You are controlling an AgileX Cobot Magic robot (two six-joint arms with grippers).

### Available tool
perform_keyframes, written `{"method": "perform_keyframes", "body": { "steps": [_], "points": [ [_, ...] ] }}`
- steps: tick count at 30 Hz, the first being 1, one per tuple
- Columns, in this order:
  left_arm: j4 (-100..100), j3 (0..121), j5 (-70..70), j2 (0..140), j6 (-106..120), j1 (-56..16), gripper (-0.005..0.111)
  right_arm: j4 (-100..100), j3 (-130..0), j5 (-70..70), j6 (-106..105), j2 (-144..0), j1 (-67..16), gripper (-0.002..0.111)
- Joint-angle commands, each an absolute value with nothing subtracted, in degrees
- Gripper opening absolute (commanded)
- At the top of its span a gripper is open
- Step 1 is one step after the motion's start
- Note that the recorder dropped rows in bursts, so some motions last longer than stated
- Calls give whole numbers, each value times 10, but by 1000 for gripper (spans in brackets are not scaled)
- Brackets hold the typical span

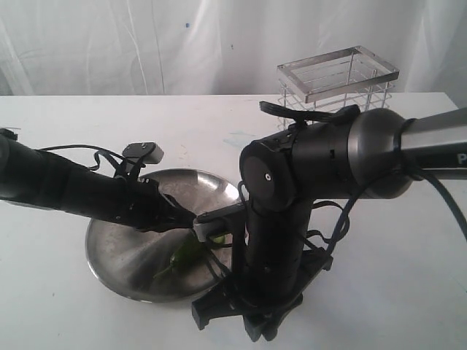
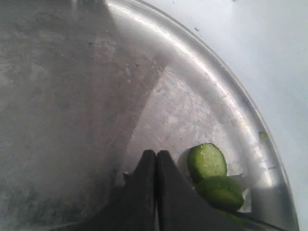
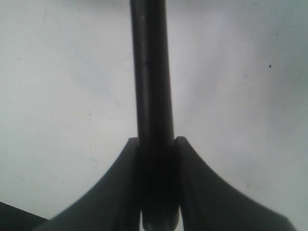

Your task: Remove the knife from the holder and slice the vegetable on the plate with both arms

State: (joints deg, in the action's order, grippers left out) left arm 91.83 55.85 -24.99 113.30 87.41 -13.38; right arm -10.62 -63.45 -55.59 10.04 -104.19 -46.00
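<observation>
The steel plate (image 1: pixel 120 251) lies on the white table. On it are the green pieces of the vegetable (image 1: pixel 186 257), and the left wrist view shows a cut round slice (image 2: pixel 207 161) with a second piece (image 2: pixel 220 192) beside it. My left gripper (image 1: pixel 191 219) reaches over the plate. It is shut, tips together (image 2: pixel 155 156), with nothing between them and the slices just beside one finger. My right gripper (image 3: pixel 157 142) is shut on the black handle of the knife (image 3: pixel 151 72). In the exterior view it hangs low at the plate's front edge (image 1: pixel 233 310). The blade is hidden there.
The wire holder (image 1: pixel 337 73) stands at the back right of the table. The thick right arm (image 1: pixel 292 175) rises in front of the plate's right side and hides it. The left arm (image 1: pixel 66 186) with its cables crosses from the left. A white curtain hangs behind.
</observation>
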Motion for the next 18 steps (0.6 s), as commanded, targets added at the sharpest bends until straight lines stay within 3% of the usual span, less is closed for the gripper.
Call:
{"method": "perform_keyframes", "body": {
  "steps": [1, 18],
  "points": [
    [898, 555, -217, 1134, 889, -164, 0, -108, -633, -545, 105, -1035, -457, 0],
    [800, 555, -219, 1134, 831, -174, 0, -108, -633, -581, 105, -1035, -457, 0]
  ]
}}
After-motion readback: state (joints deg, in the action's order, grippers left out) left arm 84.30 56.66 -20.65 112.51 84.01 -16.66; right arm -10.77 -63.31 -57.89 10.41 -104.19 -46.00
